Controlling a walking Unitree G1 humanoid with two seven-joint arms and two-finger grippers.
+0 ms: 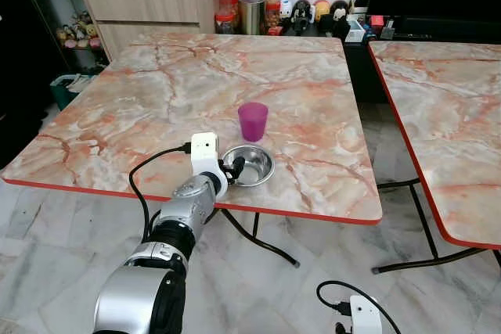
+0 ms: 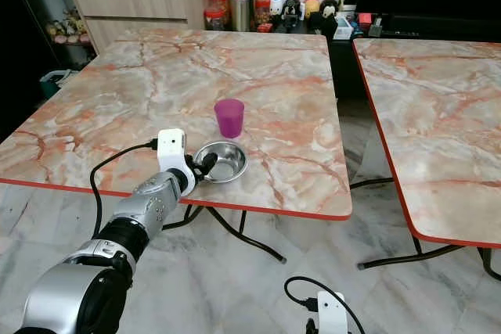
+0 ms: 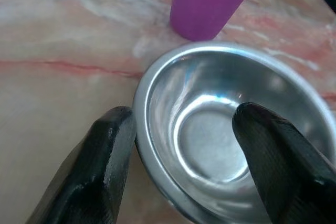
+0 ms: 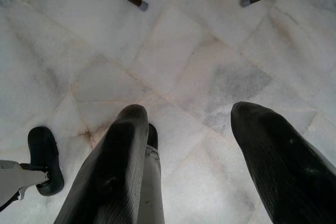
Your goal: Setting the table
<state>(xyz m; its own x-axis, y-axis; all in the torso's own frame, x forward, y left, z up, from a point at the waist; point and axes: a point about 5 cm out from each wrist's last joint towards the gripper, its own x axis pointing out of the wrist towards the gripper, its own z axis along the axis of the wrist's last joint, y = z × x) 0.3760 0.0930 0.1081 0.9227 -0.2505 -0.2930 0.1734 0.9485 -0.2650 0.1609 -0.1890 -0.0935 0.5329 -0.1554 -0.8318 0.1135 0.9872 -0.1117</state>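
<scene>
A small steel bowl [image 1: 252,166] sits near the front edge of the marble-patterned table [image 1: 149,99], with a purple cup [image 1: 253,121] upright just behind it. My left gripper [image 1: 235,168] is at the bowl's near-left rim. In the left wrist view the bowl [image 3: 210,129] lies under the open left gripper [image 3: 184,116]: one finger [image 3: 107,150] is outside the rim, the other is over the bowl's inside, and the cup [image 3: 210,3] stands beyond. My right gripper [image 4: 186,111] hangs open over the floor tiles, holding nothing.
A second marble table [image 1: 446,115] stands to the right across a narrow gap. Jars and tins [image 1: 250,1] crowd a low surface behind the table, beside a wooden cabinet [image 1: 149,1]. Black metal table legs [image 1: 270,244] cross the tiled floor.
</scene>
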